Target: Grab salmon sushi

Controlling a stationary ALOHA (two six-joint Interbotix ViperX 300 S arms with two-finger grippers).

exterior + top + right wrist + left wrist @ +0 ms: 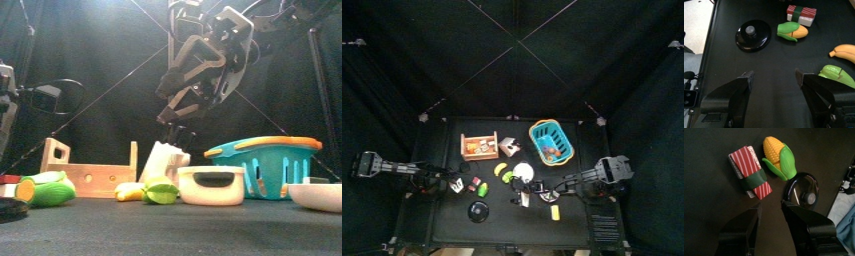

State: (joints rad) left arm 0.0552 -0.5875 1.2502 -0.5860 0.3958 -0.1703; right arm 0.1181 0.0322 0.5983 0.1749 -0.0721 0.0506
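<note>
Looking down your left wrist camera, you have the salmon sushi [750, 171] lying flat on the black table [711, 193], a striped red-and-white slab with a dark green band across it, just beyond the spread tips of your left gripper [771, 213]; the jaws stand wide apart with nothing between them, so nothing is grasped yet; the corn cob [779, 155] lies just beside the sushi, its green husk toward the black pot lid [802, 187] with the grey knob; from above, you see the sushi [476, 183] near the table's left front part, with your left arm coming in from the left beside it and the lid [480, 210] nearer the front edge; your right gripper [774, 82] hangs over bare table, its jaws also parted and empty; past them you get the same lid [753, 35], the corn [793, 30] and the sushi [801, 13] farther off, a banana [844, 51] and a green fruit [837, 73] close to one jaw; behind, the wooden crate [482, 146] and the blue basket [551, 141] sit side by side at the back of the table; at table height the white bowl [213, 186] stands in front of the basket [265, 163].
</note>
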